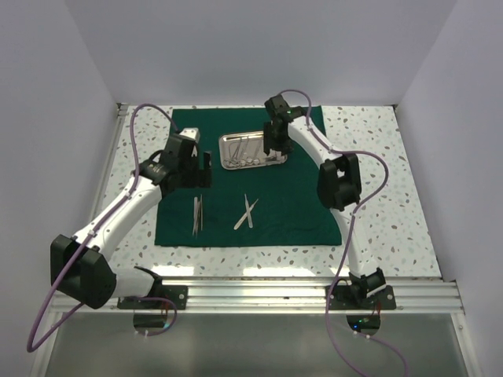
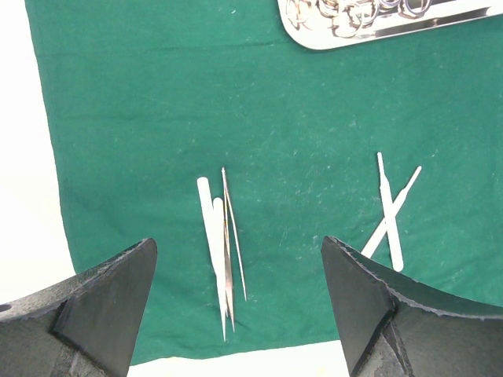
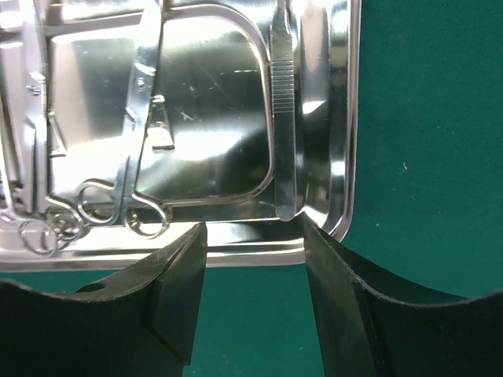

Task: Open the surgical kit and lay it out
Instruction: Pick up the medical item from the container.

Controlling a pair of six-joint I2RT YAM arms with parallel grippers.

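Note:
The dark green cloth (image 1: 275, 212) lies spread flat on the table. The shiny steel tray (image 1: 229, 143) sits on its far part and holds ring-handled instruments (image 3: 118, 206) and a flat scalpel handle (image 3: 284, 118). Slim tweezers (image 1: 197, 214) lie side by side on the cloth's near left, and also show in the left wrist view (image 2: 222, 243). Two crossed slim tools (image 1: 247, 212) lie near the middle (image 2: 391, 212). My left gripper (image 2: 240, 306) is open and empty above the tweezers. My right gripper (image 3: 251, 275) is open and empty at the tray's near right corner (image 3: 334, 224).
The speckled white tabletop (image 1: 401, 181) surrounds the cloth. White walls close in the back and sides. A metal rail (image 1: 275, 294) runs along the near edge by the arm bases.

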